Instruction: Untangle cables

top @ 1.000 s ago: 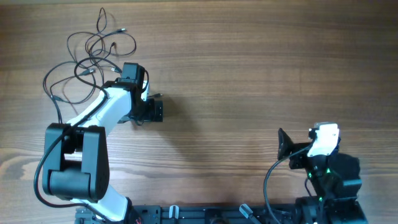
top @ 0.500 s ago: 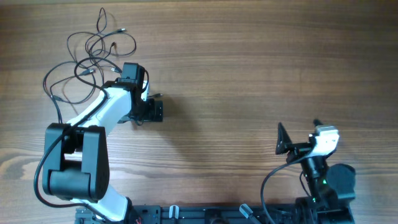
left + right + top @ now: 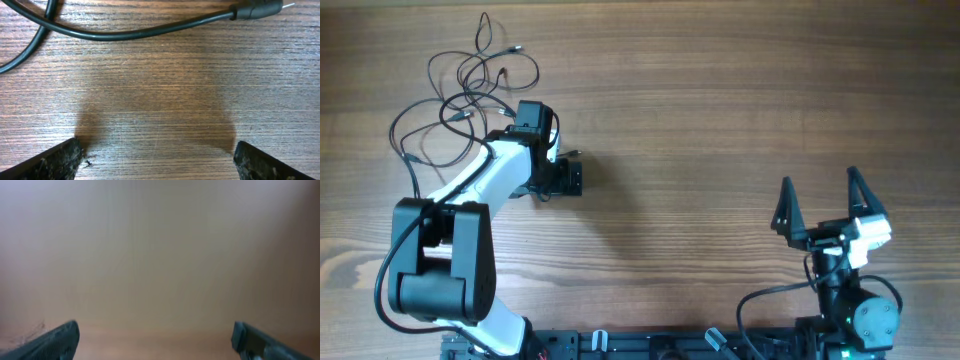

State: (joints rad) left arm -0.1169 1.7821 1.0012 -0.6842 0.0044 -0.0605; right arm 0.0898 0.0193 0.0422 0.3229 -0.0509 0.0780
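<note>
Right gripper (image 3: 818,180) sits near right, fingers spread wide, with loads of bare wood-grain table (image 3: 720,100) around it. Its own camera is just blur. Left gripper (image 3: 157,160) is wide too, holding nothing. Thin black cables (image 3: 470,90) loop far left; only the left wrist view shows a plug (image 3: 257,9) close up.

Your left arm (image 3: 470,180) stretches from the near-left edge of the worktop (image 3: 720,100) toward its far-left corner, with the wrist bent downward. Your left hand (image 3: 160,161) sits low over the wood with its fingers spread wide (only their tips show in the wrist view). Your right arm (image 3: 855,315) is folded at the worktop's near-right edge, and your right hand (image 3: 821,205) has its fingers splayed wide apart.
</note>
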